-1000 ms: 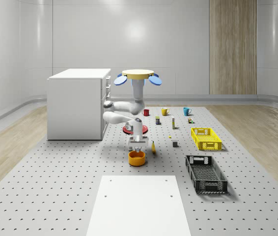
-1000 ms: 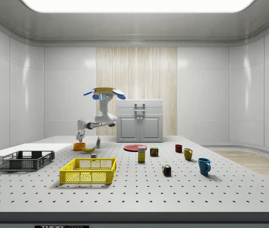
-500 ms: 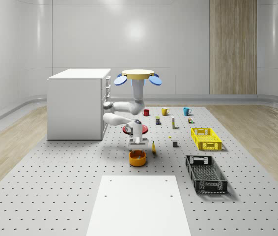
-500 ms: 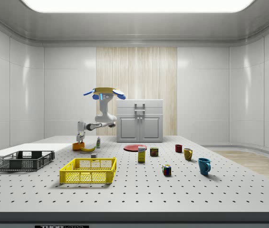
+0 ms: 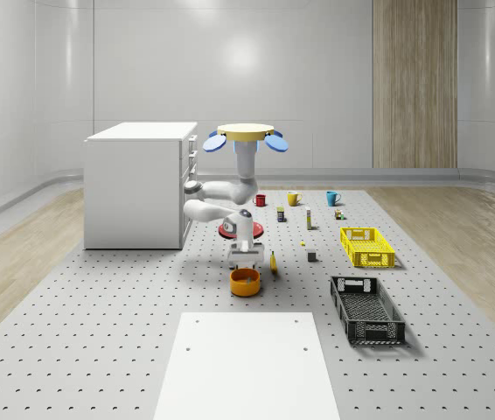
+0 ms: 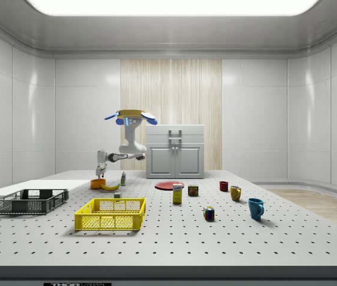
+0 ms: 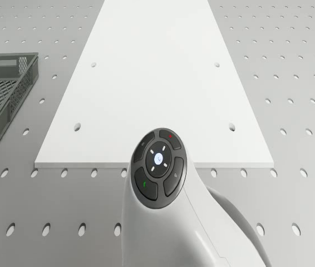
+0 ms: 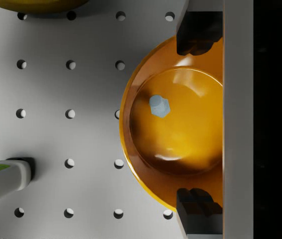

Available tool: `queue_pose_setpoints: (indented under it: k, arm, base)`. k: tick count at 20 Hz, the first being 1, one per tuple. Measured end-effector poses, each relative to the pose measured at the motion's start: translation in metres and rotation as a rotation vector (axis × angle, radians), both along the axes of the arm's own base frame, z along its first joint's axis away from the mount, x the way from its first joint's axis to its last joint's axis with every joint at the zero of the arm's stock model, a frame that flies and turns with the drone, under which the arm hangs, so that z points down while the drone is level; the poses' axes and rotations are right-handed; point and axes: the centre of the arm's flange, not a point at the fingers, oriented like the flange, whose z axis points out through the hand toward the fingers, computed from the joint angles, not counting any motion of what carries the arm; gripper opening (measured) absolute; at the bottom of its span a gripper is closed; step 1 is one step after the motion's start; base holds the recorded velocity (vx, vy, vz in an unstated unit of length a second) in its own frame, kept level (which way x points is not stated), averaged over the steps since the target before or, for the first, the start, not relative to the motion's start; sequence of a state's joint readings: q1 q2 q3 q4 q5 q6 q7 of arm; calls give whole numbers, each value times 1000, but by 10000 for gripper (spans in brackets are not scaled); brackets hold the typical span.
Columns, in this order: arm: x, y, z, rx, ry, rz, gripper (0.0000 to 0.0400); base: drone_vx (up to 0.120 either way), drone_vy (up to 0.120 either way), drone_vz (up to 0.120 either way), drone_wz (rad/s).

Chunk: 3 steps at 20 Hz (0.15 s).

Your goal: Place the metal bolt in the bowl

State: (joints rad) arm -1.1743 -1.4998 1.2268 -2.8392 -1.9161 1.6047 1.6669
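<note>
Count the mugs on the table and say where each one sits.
3, in a row at the far end of the table: red mug, yellow mug, blue mug. Others may be hidden.

1. The bolt (image 8: 159, 105) lies inside the bowl (image 5: 244, 281), which stands on the tabletop (image 5: 99, 332).
2. The end effector (image 5: 246, 260) hangs just above the bowl, its fingers (image 8: 197, 32) spread wide over opposite rims.
3. The drone (image 5: 244, 136) hovers above the tabletop, beside the cabinet (image 5: 135, 184).
4. In the whole-scene view, a banana (image 5: 273, 262) lies just right of the bowl, and the flat red plate (image 5: 246, 363) lies behind it.
5. The two crates (image 5: 367, 309) sit well off to that view's right.
</note>
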Motion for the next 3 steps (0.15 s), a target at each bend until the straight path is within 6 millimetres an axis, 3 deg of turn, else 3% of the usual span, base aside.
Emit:
queue_pose_setpoints:
  k: [3]
  arm:
    - [0,-1,-3,-1,0,3,398]
  base:
    - [0,0,0,0]
